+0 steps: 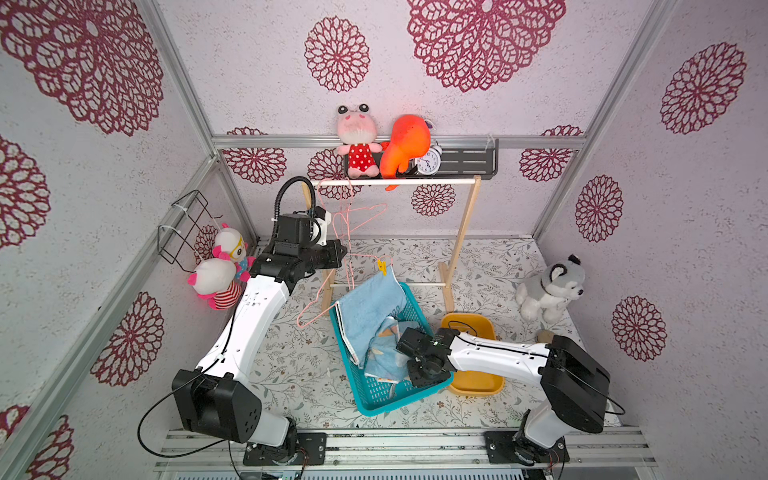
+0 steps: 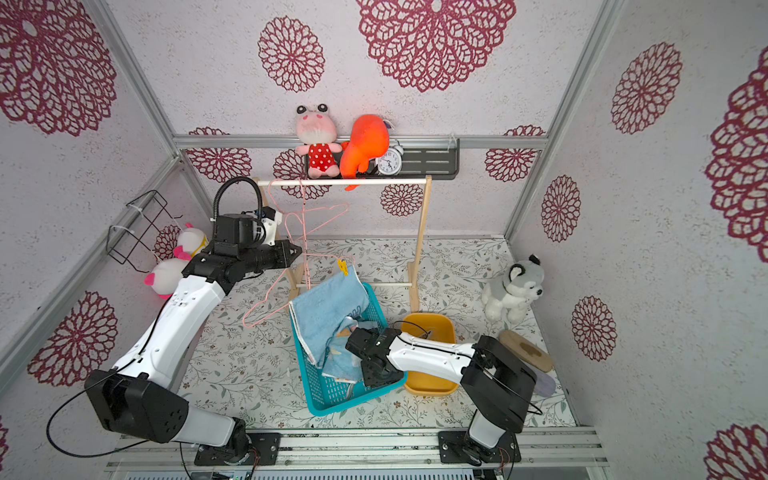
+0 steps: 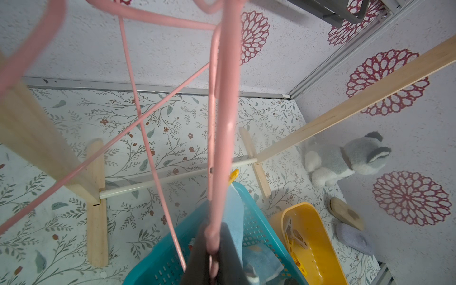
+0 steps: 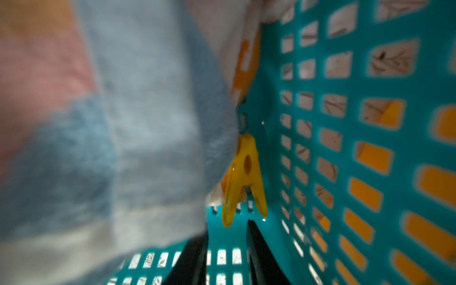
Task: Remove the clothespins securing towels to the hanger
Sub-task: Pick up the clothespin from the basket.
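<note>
My left gripper (image 3: 213, 249) is shut on the wire of a pink hanger (image 3: 225, 123), which hangs from the wooden rack; in both top views this gripper (image 1: 343, 251) is beside the rack's left post. A yellow clothespin (image 1: 381, 266) pins a light blue towel (image 1: 370, 307) to that hanger, and the towel droops into the teal basket (image 1: 374, 399). A blue cartoon-print towel (image 1: 384, 349) lies in the basket. My right gripper (image 4: 227, 230) is open down inside the basket. A second yellow clothespin (image 4: 243, 182), clipped on a towel (image 4: 148, 123), lies just beyond the fingertips and is not held.
A yellow tub (image 1: 473, 382) with loose clothespins (image 3: 296, 239) stands right of the basket. The wooden rack (image 1: 465, 232) spans the back. A second pink hanger hangs on it. A plush husky (image 1: 548, 291) sits at the right, and other plush toys sit on the shelf and at the left wall.
</note>
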Tool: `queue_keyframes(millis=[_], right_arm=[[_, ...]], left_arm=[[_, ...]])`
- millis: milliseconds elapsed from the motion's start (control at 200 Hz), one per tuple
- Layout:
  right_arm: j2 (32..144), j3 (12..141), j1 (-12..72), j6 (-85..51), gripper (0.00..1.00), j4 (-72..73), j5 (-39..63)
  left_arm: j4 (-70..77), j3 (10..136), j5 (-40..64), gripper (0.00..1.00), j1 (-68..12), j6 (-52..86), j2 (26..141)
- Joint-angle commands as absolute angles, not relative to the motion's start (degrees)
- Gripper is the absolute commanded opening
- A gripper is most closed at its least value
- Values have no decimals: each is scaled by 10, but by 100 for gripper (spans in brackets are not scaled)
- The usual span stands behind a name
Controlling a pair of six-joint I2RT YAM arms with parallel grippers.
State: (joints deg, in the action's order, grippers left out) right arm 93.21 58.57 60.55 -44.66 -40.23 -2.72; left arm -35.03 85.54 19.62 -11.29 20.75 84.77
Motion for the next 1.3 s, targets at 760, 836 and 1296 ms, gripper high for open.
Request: queue_keyframes(millis=[760,836,1296], right_arm=[[942,612,600,-422,2,-433,-69],[937,625,601,-412,1,-456,-76],[858,678,578,-386,0,-524,-154]], left_arm=[[-341,858,202,0,-104,201,830],[-341,858,201,0,-105,201,830],[-341,857,202,0,-105,201,833]])
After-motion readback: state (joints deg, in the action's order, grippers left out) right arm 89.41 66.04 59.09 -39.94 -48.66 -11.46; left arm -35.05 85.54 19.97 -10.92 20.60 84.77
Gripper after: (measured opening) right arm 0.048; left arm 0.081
